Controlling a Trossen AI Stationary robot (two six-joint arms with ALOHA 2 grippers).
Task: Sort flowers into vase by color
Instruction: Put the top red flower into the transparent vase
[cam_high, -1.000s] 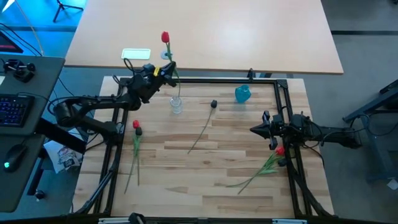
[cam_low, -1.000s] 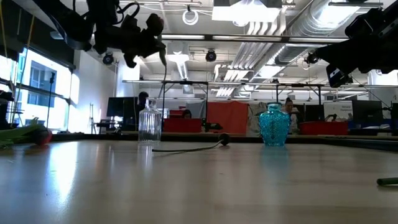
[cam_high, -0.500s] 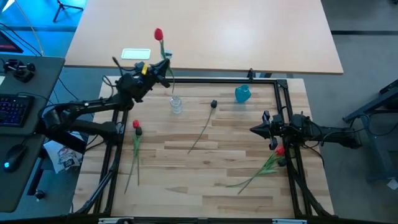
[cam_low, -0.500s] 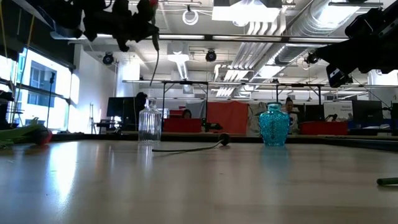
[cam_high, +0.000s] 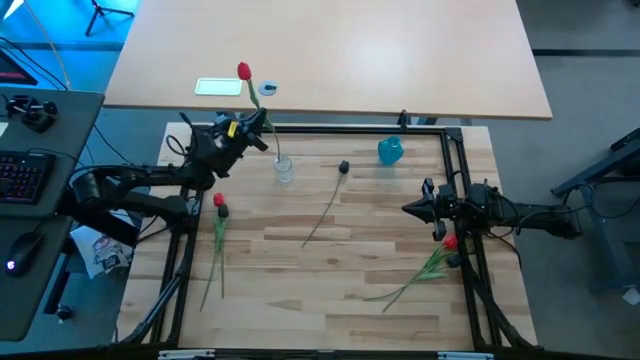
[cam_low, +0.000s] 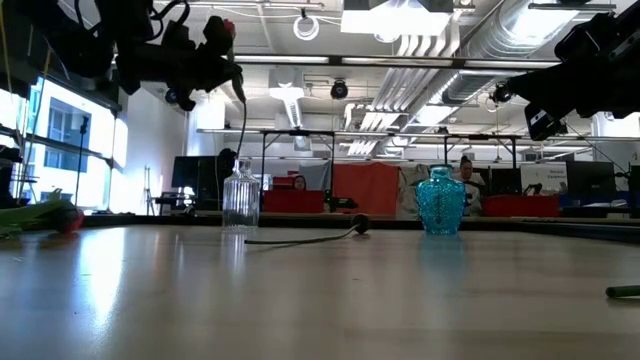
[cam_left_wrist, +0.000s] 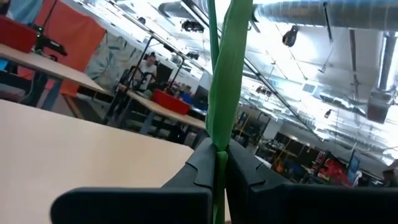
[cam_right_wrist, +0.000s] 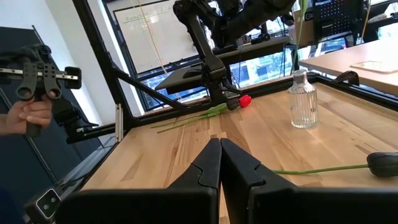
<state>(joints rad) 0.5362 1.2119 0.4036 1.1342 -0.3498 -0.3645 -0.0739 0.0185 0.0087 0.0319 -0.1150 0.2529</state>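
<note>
The left arm reaches in from its own side, raised high off the table with its wrist tipped upward; the left gripper (cam_high: 252, 132) has its fingers (cam_left_wrist: 205, 163) pressed together on a thin green stem of a red flower (cam_high: 243, 72), whose head stands above and beyond the fingertips. The right arm stretches in level and low from the opposite side, and the right gripper (cam_high: 408, 209) hangs with its fingers (cam_right_wrist: 208, 163) closed against each other, clasping nothing.
</note>
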